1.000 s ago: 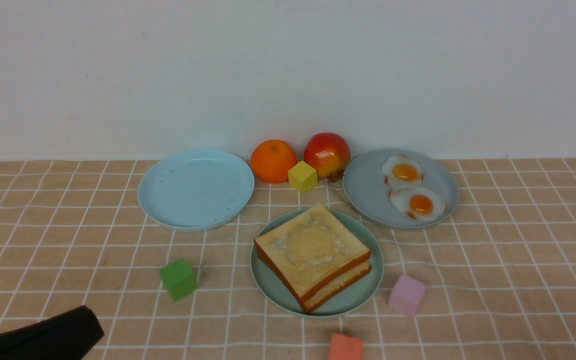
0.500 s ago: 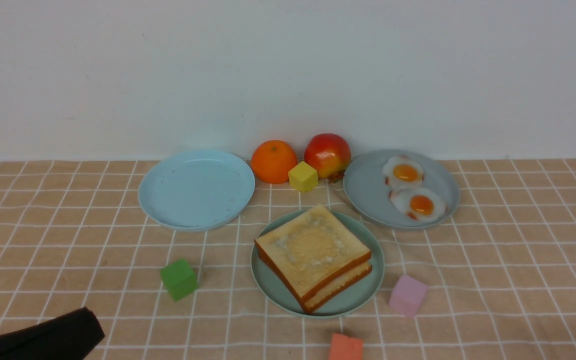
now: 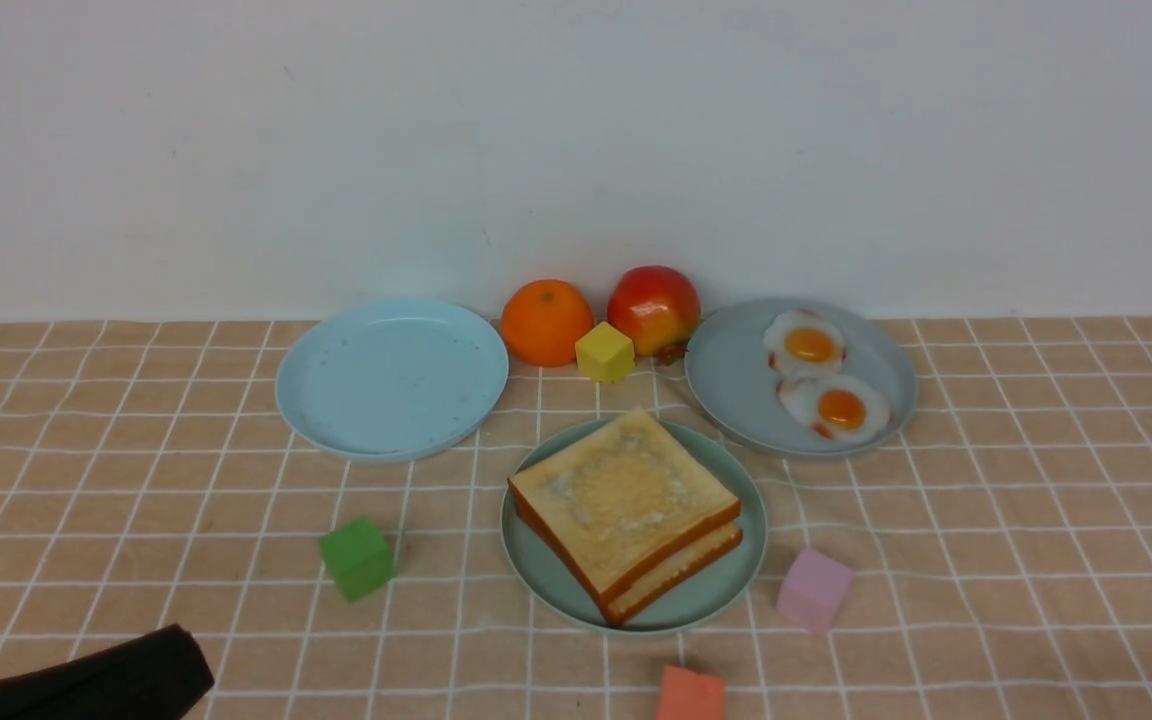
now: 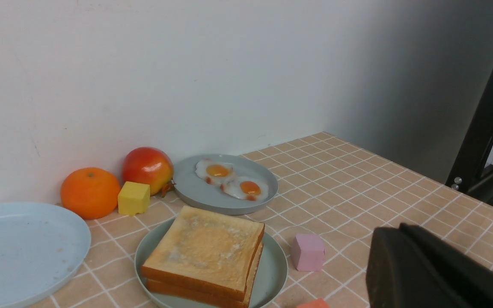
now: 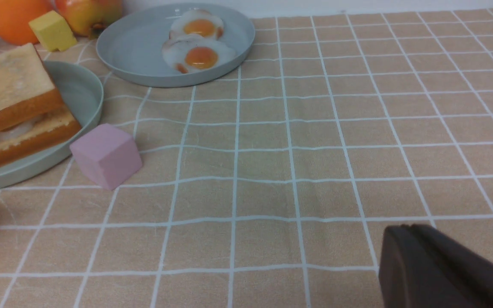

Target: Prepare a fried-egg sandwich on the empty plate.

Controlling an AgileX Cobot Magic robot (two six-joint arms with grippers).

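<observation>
Sandwich (image 3: 626, 514) unchanged on plate (image 3: 548, 566); left pincer (image 3: 86, 680) lower, its opening hidden.

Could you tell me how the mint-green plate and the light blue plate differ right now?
The mint-green plate holds a stacked sandwich of two toast slices; the light blue plate holds nothing. The mint-green plate sits nearer the robot, mid-table; the light blue plate lies farther back and to the left, beside the orange. Both are round, shallow and flat on the checked cloth.
</observation>
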